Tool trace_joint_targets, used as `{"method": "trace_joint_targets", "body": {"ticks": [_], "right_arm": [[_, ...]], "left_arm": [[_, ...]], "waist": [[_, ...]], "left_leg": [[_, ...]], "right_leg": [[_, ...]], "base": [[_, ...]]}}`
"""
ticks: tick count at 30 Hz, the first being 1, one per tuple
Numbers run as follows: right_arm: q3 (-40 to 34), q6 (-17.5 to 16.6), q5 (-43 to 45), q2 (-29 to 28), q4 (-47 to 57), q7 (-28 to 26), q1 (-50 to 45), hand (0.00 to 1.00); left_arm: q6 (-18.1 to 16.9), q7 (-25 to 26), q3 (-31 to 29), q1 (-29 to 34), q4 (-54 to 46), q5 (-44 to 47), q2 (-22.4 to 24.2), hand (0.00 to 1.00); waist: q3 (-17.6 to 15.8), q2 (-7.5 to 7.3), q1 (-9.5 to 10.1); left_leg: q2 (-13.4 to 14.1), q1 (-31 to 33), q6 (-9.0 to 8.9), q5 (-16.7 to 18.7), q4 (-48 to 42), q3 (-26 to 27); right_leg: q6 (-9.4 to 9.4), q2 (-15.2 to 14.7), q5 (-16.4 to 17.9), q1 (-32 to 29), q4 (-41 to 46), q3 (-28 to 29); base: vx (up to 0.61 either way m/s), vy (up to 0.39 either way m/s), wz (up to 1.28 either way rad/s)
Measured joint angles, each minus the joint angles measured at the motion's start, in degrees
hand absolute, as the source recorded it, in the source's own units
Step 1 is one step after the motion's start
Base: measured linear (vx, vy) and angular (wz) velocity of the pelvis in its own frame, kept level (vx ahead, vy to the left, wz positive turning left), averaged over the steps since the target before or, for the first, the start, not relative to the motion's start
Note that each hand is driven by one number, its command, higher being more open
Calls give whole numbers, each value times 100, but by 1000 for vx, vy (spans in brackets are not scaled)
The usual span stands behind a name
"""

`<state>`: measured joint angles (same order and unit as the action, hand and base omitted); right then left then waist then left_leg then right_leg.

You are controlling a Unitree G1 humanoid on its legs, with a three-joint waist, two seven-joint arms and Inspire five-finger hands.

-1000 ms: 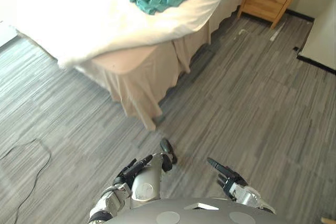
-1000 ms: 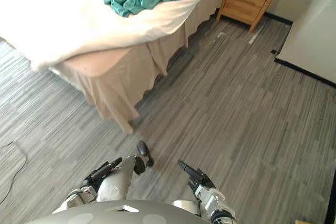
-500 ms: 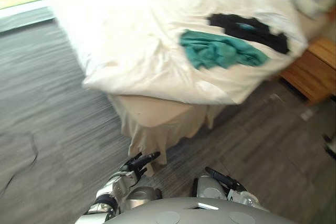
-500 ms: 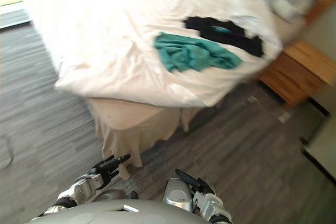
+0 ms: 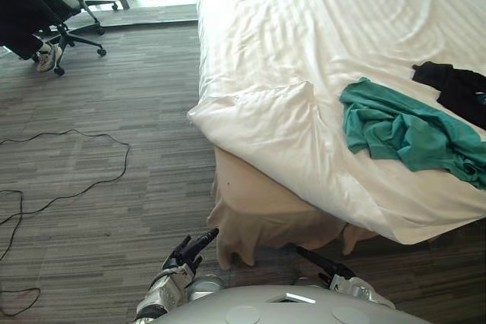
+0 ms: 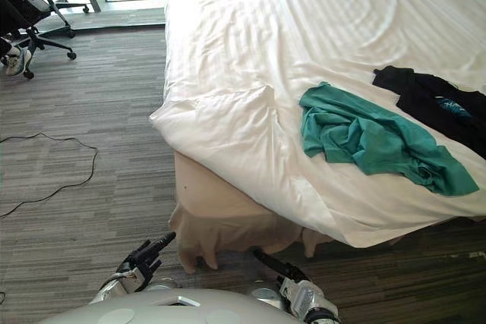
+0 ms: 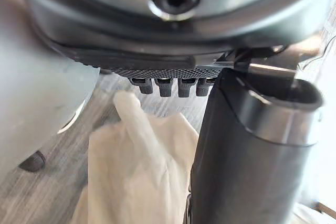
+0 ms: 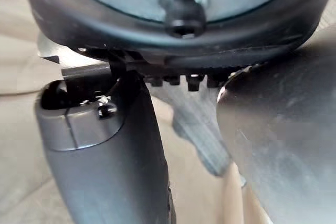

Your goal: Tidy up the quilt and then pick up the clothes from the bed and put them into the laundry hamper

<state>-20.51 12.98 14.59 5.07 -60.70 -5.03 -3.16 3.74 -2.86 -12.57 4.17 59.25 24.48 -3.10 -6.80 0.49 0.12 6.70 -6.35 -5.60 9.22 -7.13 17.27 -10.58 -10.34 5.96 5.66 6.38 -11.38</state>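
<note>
The quilt (image 5: 304,43) covered the bed (image 5: 262,214), its near-left corner folded back. A teal garment (image 5: 402,130) and a black garment (image 5: 456,90) lay on its right side. Near the bed's corner, the left hand (image 5: 184,257) and right hand (image 5: 334,271) were extended with fingers straight, holding nothing.

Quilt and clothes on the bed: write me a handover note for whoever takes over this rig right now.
Left hand: open, empty, held low in front of the body, short of the bed.
Right hand: open, empty, held the same way.
Quilt: spread over the bed, with its near corner folded back and rumpled.
Teal garment and black garment: lying on the quilt, towards the robot's right.
Done: nothing visibly finished.
Left: smooth the quilt, then collect both garments.
</note>
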Motion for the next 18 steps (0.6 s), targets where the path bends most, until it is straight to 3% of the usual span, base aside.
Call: {"method": "trace_joint_targets", "body": {"ticks": [2,5,11,14,18], "right_arm": [[-131,-33,-20,-82,-36,-55,-89,100],[-143,-38,-36,-82,-132,-196,-192,100],[-126,78,-70,39,-166,-330,-149,100],[-121,194,-34,229,-162,-429,-104,100],[-129,335,283,344,-138,-447,-54,100]], "left_arm": [[-1,350,58,-37,109,-98,-103,100],[-204,819,32,12,165,-261,-181,100],[-736,1625,-412,0,-692,-258,-646,100],[-1092,2060,-528,-290,-1496,-564,-1287,100],[-1260,2315,-460,-898,-2302,-1205,-2223,100]], "waist": [[-13,-110,-132],[28,-213,-168],[28,-219,-129],[7,-165,-110],[5,-125,-58]], "left_leg": [[-102,-94,16,-142,229,-158],[-114,-143,-4,-224,367,-331],[-111,-222,-9,-573,839,-464],[-115,-211,14,-651,912,-493],[-165,-190,49,-871,1187,-457]], "right_leg": [[-52,-56,-36,185,-123,-198],[-58,-51,-53,323,-171,-412],[-5,-5,-255,393,-364,-655],[17,1,-370,370,-376,-702],[45,23,-529,263,-528,-715]], "base": [[45,21,52],[48,-13,37],[-4,-20,18],[-55,9,5],[-86,12,-3]]}}
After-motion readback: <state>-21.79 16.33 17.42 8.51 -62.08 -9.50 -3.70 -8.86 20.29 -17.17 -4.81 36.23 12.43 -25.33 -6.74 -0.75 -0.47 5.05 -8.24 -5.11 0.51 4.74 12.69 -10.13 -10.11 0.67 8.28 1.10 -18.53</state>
